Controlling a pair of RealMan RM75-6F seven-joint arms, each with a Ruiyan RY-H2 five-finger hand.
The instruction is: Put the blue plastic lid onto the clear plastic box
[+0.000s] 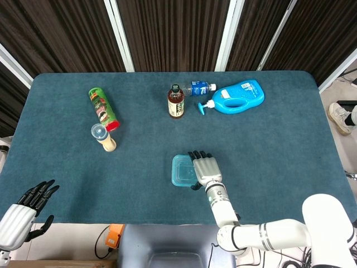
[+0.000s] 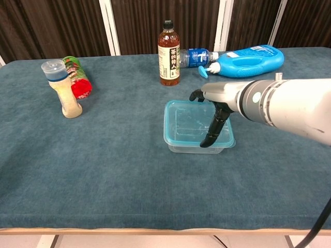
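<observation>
The robot's right hand (image 2: pixel 220 111) lies with dark fingers (image 2: pixel 213 132) spread across the right part of the blue plastic lid (image 1: pixel 183 170) capping the clear plastic box (image 2: pixel 196 147) mid-counter, the empty, open-fingered left hand (image 1: pixel 25 207) well apart

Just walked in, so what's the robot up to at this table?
The right robot hand reaches over the blue plastic lid, which sits on the clear plastic box mid-table, nudging the box sideways. The left robot hand hangs open, off the table's near left edge. Bottles stand and lie further back, untouched.
</observation>
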